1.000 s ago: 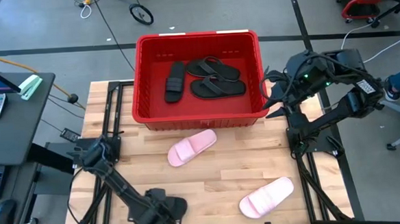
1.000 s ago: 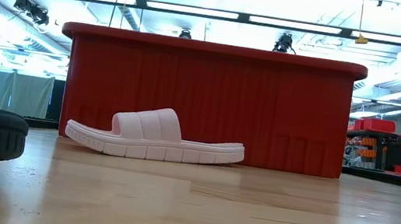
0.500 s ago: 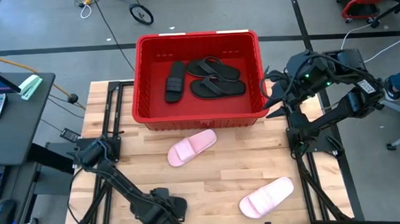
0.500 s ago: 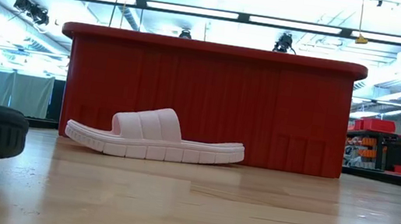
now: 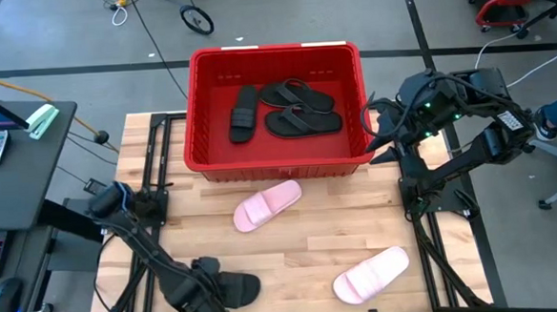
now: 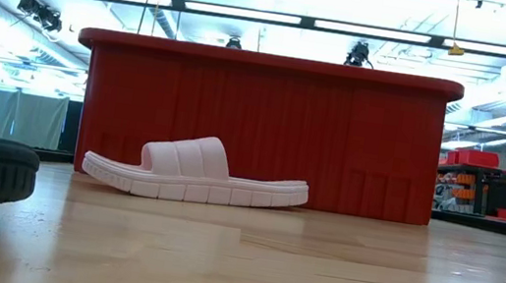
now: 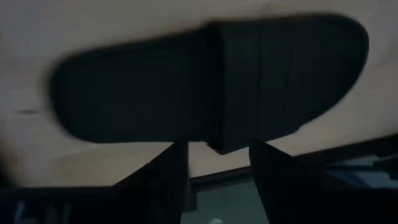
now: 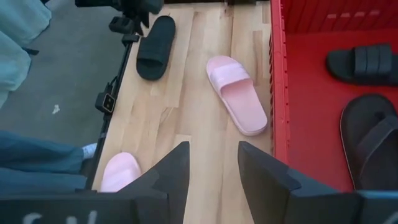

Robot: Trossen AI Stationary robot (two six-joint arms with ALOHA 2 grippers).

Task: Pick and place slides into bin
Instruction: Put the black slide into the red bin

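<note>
On table (image 5: 302, 245) — three slides, bin (image 5: 273, 59) three

Both arms are dark, almost black, built of slim tubular links with bulkier rounded joints. The right arm (image 5: 468, 132) carries loose black cables looped around its upper links and small green lights glowing near the wrist. Each gripper, left gripper (image 7: 217, 177) and right gripper (image 8: 211, 174), has two flat, blocky black fingers with squared edges
</note>
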